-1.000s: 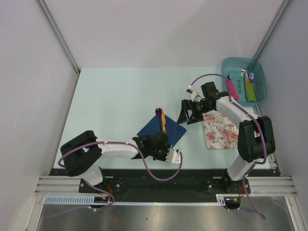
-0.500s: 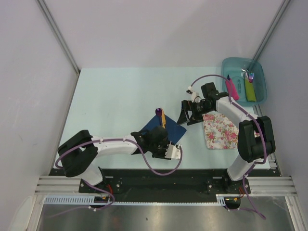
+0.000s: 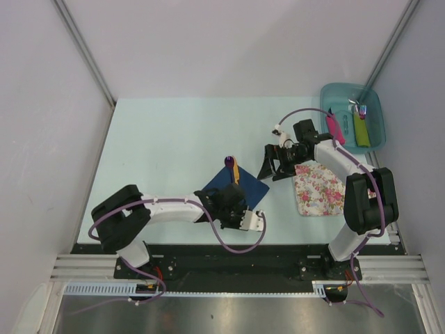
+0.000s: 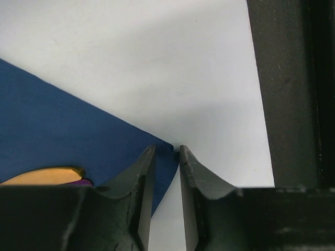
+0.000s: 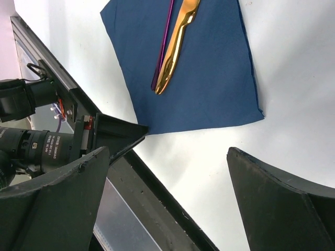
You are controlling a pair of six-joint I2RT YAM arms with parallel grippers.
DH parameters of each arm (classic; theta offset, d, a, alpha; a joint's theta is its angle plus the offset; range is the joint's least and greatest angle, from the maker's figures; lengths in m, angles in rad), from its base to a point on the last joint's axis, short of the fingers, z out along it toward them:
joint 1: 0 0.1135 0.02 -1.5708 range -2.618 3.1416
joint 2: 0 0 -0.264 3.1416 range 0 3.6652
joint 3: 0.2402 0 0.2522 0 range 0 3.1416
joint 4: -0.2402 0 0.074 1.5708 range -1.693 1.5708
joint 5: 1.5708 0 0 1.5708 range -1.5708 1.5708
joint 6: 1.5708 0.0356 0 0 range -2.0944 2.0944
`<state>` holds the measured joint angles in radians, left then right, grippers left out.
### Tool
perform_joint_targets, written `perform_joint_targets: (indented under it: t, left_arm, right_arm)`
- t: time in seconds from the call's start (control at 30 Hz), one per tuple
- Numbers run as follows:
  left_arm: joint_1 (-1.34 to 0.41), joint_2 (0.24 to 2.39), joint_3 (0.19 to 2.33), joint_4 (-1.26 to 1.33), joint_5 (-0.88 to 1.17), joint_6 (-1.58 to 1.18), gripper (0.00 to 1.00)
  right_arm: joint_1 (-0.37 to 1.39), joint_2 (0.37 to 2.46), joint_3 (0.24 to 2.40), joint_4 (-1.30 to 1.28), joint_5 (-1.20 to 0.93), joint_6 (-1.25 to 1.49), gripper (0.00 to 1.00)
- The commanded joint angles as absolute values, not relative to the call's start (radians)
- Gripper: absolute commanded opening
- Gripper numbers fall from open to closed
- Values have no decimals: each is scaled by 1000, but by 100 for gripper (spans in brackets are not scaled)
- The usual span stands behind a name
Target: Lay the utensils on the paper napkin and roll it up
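Note:
The dark blue paper napkin (image 3: 252, 188) lies flat as a diamond near the table's front. On it rest the utensils side by side: the gold metal knife (image 3: 236, 170) and the purple spoon (image 3: 228, 161). In the right wrist view the knife (image 5: 178, 39) and the spoon's thin handle (image 5: 164, 44) lie along the napkin (image 5: 209, 78). My left gripper (image 4: 167, 149) is low over the napkin's near corner (image 4: 57, 136), jaws a narrow gap apart, the corner's tip lying between them. My right gripper (image 3: 272, 170) hovers wide open just right of the napkin, holding nothing.
A floral mat (image 3: 318, 189) lies at the right front. A teal tray (image 3: 375, 101) at the back right holds cutlery wrapped in pink and green napkins. The black rail (image 4: 288, 94) runs along the table's near edge, close to my left gripper.
My left gripper's jaws have parted from shut to a narrow gap, and the gripper has stayed at the napkin's near corner. The right arm has stayed put.

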<state>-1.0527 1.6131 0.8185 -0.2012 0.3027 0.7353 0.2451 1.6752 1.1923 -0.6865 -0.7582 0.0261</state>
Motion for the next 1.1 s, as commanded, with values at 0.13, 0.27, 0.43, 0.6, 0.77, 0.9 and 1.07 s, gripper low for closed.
perform_joint_targets:
  t: [0.13,0.27,0.43,0.6,0.77,0.9,1.07]
  left_arm:
    - [-1048,1675,861,-216,319,764,11]
    - [-1031,1678,876,-222,318,778,4]
    - [-1019,1638,910,-261,354,796,1]
    - [-1011,1592,923,-302,391,815,0]
    - [-965,1582,980,-359,439,818,0]
    - [-914,1583,1032,-393,471,816,0]
    - [-882,1603,1046,-367,466,833,0]
  right_arm:
    - [227,1671,1189,-680,-787,32,100]
    - [225,1667,1184,-677,-790,34,100]
    - [229,1667,1178,-669,-796,38,100]
    - [230,1666,1164,-660,-807,38,100]
    - [235,1667,1157,-650,-810,37,100]
    - [235,1669,1154,-647,-811,40,100]
    - [238,1675,1140,-624,-830,54,98]
